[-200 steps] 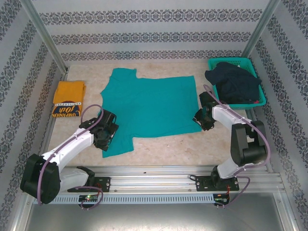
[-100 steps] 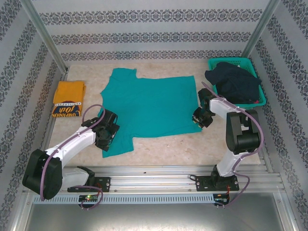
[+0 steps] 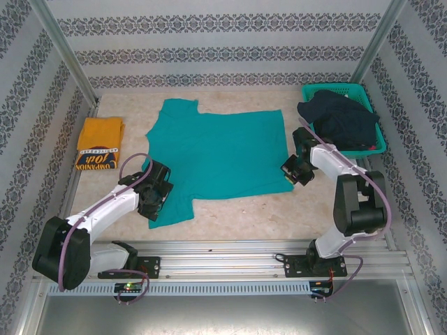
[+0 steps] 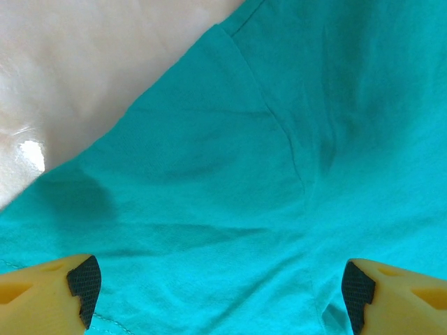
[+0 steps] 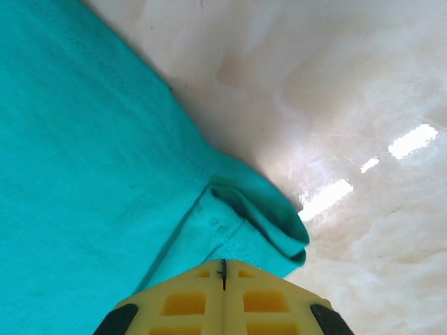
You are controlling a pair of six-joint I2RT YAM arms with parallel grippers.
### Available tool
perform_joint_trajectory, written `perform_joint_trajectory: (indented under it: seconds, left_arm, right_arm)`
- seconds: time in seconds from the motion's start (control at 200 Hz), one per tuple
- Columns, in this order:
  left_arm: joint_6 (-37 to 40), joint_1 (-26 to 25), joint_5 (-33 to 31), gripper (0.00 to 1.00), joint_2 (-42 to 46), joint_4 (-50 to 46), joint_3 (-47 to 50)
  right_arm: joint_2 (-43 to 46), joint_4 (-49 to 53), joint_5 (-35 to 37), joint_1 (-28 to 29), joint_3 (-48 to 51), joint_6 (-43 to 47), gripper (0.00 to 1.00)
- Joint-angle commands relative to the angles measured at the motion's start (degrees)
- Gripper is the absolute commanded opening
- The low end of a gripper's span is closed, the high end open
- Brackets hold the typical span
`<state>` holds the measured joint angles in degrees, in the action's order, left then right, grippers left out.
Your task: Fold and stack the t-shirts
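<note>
Teal-green t-shirt [image 3: 223, 150]: spread flat, mid-table, neck toward the left wall; one short sleeve points at the near left, and the far sleeve is hard to make out.
Mustard-yellow t-shirt [image 3: 99, 142]: folded into a narrow packet at the table's left edge, well apart from the teal one; a dark lettered band crosses its near end, with print too small to read with confidence.
Left gripper [image 3: 155, 194]: low over the teal shirt's near-left sleeve, seen from above.
Left jaws: wide apart in the left wrist view, with a black pad [image 4: 84, 283] at the lower left and its partner at the lower right. Wrinkled teal cloth and a sleeve seam lie between them. Whether the tips touch the cloth cannot be told.
Right gripper [image 3: 292, 171]: at the teal shirt's near-right corner.
Right jaws: pressed together, yellow fingers [image 5: 181, 303] meeting along a thin line. The hem's rolled corner runs up under them, so they pinch the cloth, though the contact itself is hidden behind the fingertips.
Table [image 3: 244, 209]: pale, marbled, glossy; bright glare spots show beside the hem in the right wrist view.
Teal mesh basket [image 3: 376, 115]: far right corner; a dark navy garment [image 3: 339, 118] heaped inside hides most of its floor and spills over the near-left rim.
</note>
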<state>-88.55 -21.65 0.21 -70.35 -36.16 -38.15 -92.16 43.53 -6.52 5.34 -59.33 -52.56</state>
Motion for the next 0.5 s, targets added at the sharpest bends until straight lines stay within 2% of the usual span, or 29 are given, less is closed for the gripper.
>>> perform_joint_trajectory:
  seconds: [0.0, 0.07, 0.105, 0.175, 0.275, 0.37, 0.495]
  left_arm:
    - [0.4, 0.05, 0.56, 0.9, 0.52, 1.25, 0.61]
    - [0.4, 0.11, 0.78, 0.9, 0.37, 1.57, 0.75]
    - [0.4, 0.11, 0.85, 0.9, 0.24, 1.73, 0.85]
    - [0.57, 0.12, 0.94, 0.9, 0.08, 1.99, 0.67]
    - [0.58, 0.11, 1.0, 0.9, 0.08, 1.98, 0.45]
    - [0.49, 0.08, 0.98, 0.9, 0.3, 2.28, 0.53]
    - [0.51, 0.1, 1.27, 0.9, -0.15, 2.98, 0.83]
  right_arm:
    - [2.03, 0.51, 0.06, -0.81, 2.27, 0.8, 0.0]
    - [1.17, -0.74, -0.33, -1.27, 1.7, 1.72, 0.33]
    - [-0.03, -0.69, -0.8, -1.63, 0.62, 2.3, 0.4]
    - [-2.29, -0.43, -1.16, -2.12, -1.41, 3.22, 0.39]
    - [-5.38, -0.55, -1.1, -2.18, -4.2, 4.02, 0.28]
    - [-8.3, -1.46, -2.62, -2.18, -6.07, 4.22, 0.22]
    - [-11.73, -2.21, -4.8, -2.18, -7.21, 4.11, 0.19]
